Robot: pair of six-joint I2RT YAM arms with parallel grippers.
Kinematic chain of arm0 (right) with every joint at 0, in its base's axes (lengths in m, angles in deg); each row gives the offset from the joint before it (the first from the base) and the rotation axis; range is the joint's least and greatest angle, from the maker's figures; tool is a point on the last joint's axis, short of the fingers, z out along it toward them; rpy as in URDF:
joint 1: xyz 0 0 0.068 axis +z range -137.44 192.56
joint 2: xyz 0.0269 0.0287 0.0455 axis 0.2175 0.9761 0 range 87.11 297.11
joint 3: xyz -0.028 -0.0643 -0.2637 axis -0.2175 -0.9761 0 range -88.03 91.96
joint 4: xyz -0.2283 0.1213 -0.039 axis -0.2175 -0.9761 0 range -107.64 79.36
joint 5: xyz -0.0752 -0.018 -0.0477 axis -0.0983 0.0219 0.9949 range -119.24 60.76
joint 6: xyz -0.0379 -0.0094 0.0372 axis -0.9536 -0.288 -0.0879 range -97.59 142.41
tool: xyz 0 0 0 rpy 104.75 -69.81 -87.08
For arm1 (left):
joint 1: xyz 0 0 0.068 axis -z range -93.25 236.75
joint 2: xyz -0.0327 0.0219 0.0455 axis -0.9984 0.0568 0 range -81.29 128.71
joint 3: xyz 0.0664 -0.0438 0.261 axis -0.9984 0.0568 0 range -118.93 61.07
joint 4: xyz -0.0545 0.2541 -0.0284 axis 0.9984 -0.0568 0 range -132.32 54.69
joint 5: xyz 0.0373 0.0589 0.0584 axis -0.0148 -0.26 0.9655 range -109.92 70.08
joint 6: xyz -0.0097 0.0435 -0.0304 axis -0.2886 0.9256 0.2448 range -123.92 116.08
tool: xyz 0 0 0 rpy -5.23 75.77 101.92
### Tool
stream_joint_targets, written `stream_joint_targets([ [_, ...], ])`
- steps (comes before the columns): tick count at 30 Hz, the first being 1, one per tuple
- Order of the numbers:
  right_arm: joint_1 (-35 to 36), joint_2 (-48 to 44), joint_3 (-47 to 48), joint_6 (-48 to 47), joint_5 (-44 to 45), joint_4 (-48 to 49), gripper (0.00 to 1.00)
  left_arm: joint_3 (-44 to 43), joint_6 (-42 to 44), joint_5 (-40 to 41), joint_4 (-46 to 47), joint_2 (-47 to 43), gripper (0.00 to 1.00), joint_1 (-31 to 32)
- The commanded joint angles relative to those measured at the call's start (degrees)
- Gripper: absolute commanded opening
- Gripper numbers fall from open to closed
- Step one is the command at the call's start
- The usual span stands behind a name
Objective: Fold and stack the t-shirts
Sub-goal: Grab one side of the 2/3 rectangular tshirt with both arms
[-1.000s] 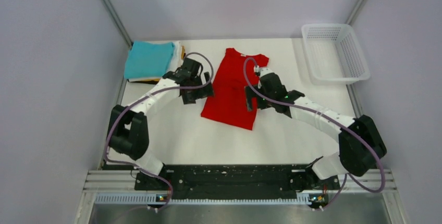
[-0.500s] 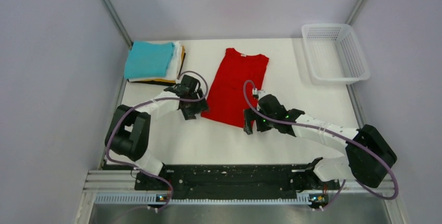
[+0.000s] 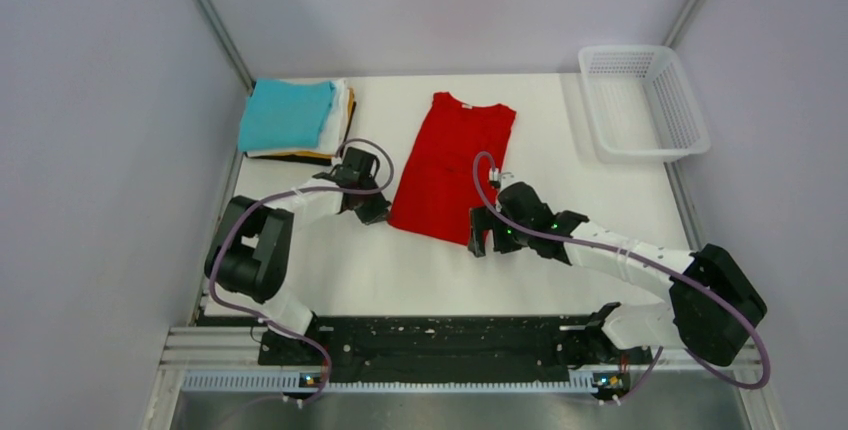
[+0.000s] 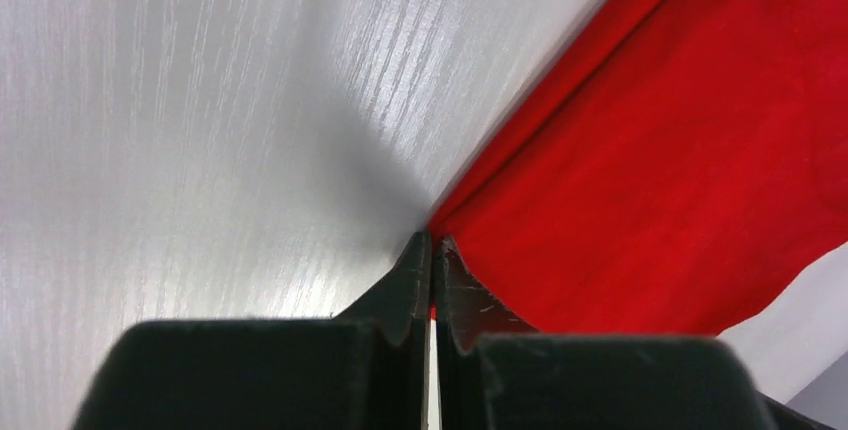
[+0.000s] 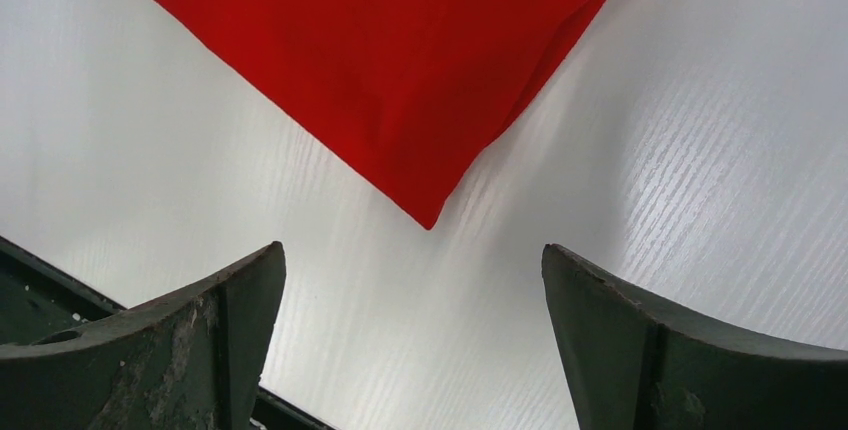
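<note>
Right, my left gripper is pinched nearly shut on the near left corner of the red shirt, the cloth running straight into the tips, low against the bench. My right gripper is spread wide over the near right corner, which points down between its jaws without touching either. The shirt lies flat mid-bench, folded to a long strip, collar at the far end. The stack, teal on top, sits at the far left and the basket at the far right
</note>
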Motion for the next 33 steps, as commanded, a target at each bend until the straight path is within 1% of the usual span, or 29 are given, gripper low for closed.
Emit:
stream_joint_targets([
  [1, -0.2, -0.8, -0.5, 0.4, -0.6, 1.0, 0.96, 4.8, -2.2, -1.1, 1.1, -1.2, 0.0, 0.1],
  [4, -0.1, -0.2, -0.5, -0.2, -0.7, 1.1, 0.92, 8.1, -3.1, -2.5, 2.6, -4.3, 0.0, 0.4],
  [10, 0.8, 1.4, -0.6, -1.8, 1.3, 1.1, 0.83, 12.8, -4.8, -1.9, 3.0, -10.6, 0.0, 1.7],
  [13, 1.3, 3.7, -0.3, -4.6, 0.4, 1.7, 0.72, 13.6, -5.2, -2.5, 2.9, -11.6, 0.0, 1.9],
  [15, 1.7, 5.6, 0.2, -5.4, -0.2, 1.6, 0.64, 13.5, -5.6, -3.7, 3.0, -11.7, 0.0, 2.2],
  [19, 4.3, 7.4, 0.5, -5.7, -0.4, 1.5, 0.59, 13.5, -6.4, -2.6, 2.2, -12.5, 0.0, 3.5],
  [21, 4.8, 8.4, 0.3, -5.1, -0.1, 1.6, 0.54, 13.5, -6.7, -1.8, 1.6, -13.1, 0.0, 3.6],
  [24, 4.8, 9.7, 0.0, -4.0, 0.9, 2.7, 0.41, 13.9, -6.8, -1.5, 1.5, -13.8, 0.0, 3.6],
  [26, 4.9, 10.5, 0.1, -3.9, 0.6, 3.3, 0.33, 13.8, -6.6, -2.0, 1.3, -13.9, 0.0, 3.7],
  [28, 4.9, 10.9, 0.1, -3.9, 0.7, 3.0, 0.22, 13.5, -6.5, -2.6, 0.4, -14.3, 0.0, 3.7],
  [30, 5.1, 10.3, -0.1, -3.5, 0.2, 2.3, 0.01, 13.9, -6.9, -3.0, -0.2, -15.7, 0.0, 3.8],
  [33, 5.9, 7.0, 0.0, -3.2, -3.2, -1.3, 0.0, 14.6, -7.1, -2.8, -3.6, -19.7, 0.0, 4.0],
])
